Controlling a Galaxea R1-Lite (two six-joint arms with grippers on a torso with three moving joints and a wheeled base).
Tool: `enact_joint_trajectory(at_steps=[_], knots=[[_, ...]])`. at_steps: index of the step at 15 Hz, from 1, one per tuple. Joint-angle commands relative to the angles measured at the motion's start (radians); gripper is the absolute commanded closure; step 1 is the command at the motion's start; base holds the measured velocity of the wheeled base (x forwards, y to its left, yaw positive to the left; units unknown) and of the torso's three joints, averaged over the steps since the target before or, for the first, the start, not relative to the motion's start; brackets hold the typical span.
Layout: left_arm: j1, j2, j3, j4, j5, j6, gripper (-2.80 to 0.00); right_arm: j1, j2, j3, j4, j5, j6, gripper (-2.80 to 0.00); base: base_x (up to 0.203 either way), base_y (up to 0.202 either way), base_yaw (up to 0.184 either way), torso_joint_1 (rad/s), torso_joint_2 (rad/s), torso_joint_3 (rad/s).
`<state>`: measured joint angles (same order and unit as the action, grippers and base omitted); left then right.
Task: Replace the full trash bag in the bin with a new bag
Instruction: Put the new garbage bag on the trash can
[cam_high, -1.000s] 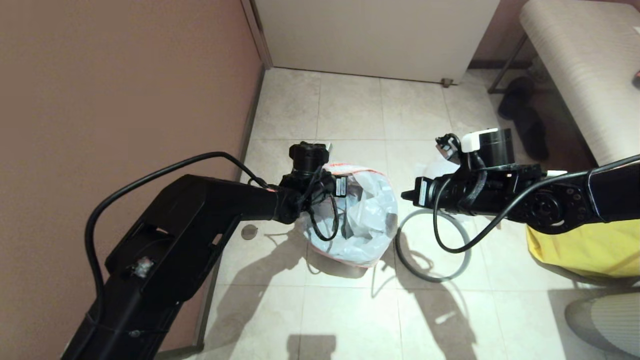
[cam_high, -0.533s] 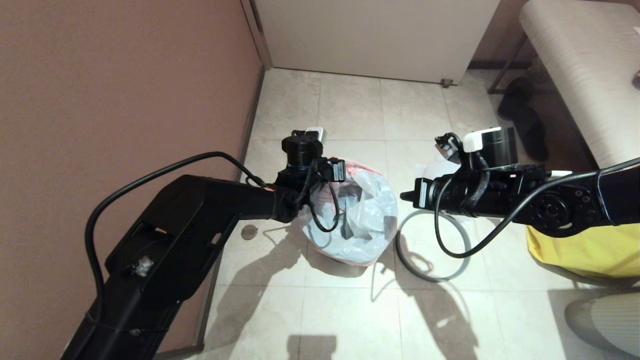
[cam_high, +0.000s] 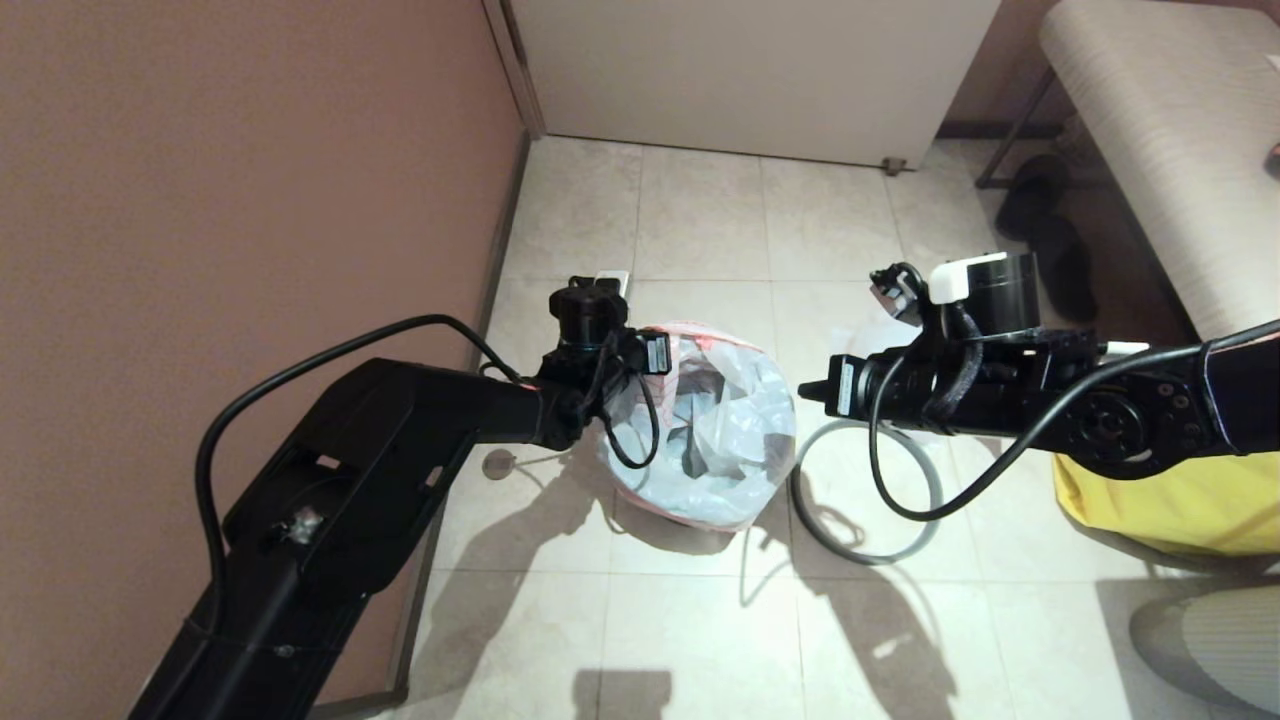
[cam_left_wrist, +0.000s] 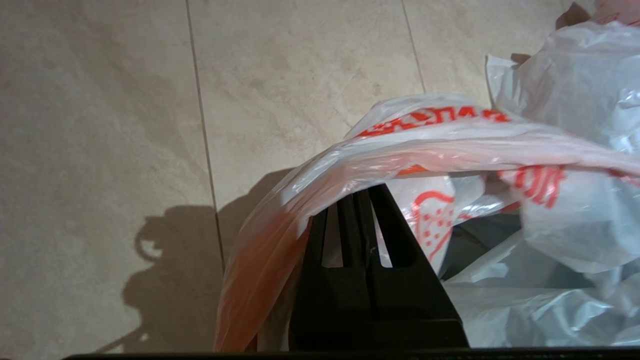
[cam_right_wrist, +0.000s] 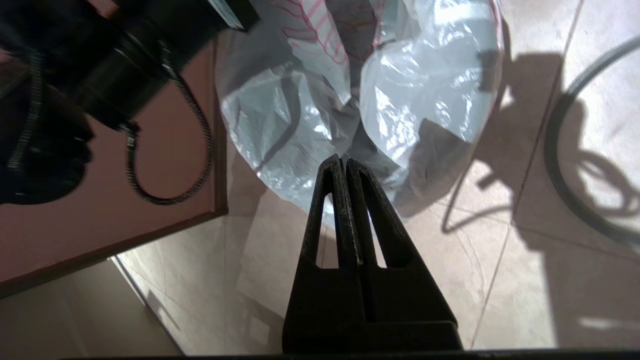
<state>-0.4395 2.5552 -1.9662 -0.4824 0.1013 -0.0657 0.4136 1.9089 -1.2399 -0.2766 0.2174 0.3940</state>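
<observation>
While draped over the pressed-together left gripper (cam_left_wrist: 367, 197), the bag (cam_left_wrist: 450, 135) does not seem pinched.

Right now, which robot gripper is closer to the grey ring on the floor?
Right. The right gripper hangs just beside the grey ring; the left gripper is at the far side of the bagged bin, under the bag's edge.

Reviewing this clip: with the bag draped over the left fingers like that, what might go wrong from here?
1. The new bag is thin film stretched over the shut left gripper; a pull may tear it or let it slip off.
2. The grey ring lies on the floor, so nothing clamps the bag.
3. The left wrist's cable loop hangs at the bag's mouth and may snag.
</observation>
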Motion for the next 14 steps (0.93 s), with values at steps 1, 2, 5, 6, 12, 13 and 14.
enact_joint_trajectory(at_steps=[1,2,5,6,12,13,14], knots=[[0.017,0.046,-0.007,-0.006,0.000,0.014,0.00,0.002,-0.005,0.012,-0.023,0.002,0.002,0.00,0.000,0.000,0.000,0.000,0.00,0.000],[0.021,0.063,-0.007,-0.014,0.000,0.042,0.00,0.004,-0.005,0.031,-0.068,0.002,0.002,0.00,0.000,0.000,0.000,0.000,0.00,0.000],[0.022,0.079,-0.005,-0.013,-0.003,0.052,0.00,0.008,-0.010,0.037,-0.081,0.002,0.002,0.00,0.000,0.000,0.000,0.000,0.00,0.000],[0.021,0.079,-0.005,-0.010,-0.008,0.052,0.00,0.008,-0.011,0.037,-0.081,0.002,0.002,0.00,0.000,0.000,0.000,0.000,0.00,0.000],[0.012,0.024,0.072,0.023,-0.027,0.049,0.00,0.004,0.020,0.030,-0.079,0.003,0.003,0.00,0.000,0.000,0.000,0.000,0.00,0.000],[0.010,-0.007,0.121,0.023,-0.060,0.049,0.00,0.001,0.035,0.026,-0.079,0.003,0.003,0.00,0.000,0.000,0.000,0.000,0.00,0.000],[0.008,-0.054,0.182,0.021,-0.132,0.050,0.00,-0.001,0.052,0.021,-0.079,0.003,0.002,0.00,0.000,0.000,0.000,0.000,0.00,0.000]])
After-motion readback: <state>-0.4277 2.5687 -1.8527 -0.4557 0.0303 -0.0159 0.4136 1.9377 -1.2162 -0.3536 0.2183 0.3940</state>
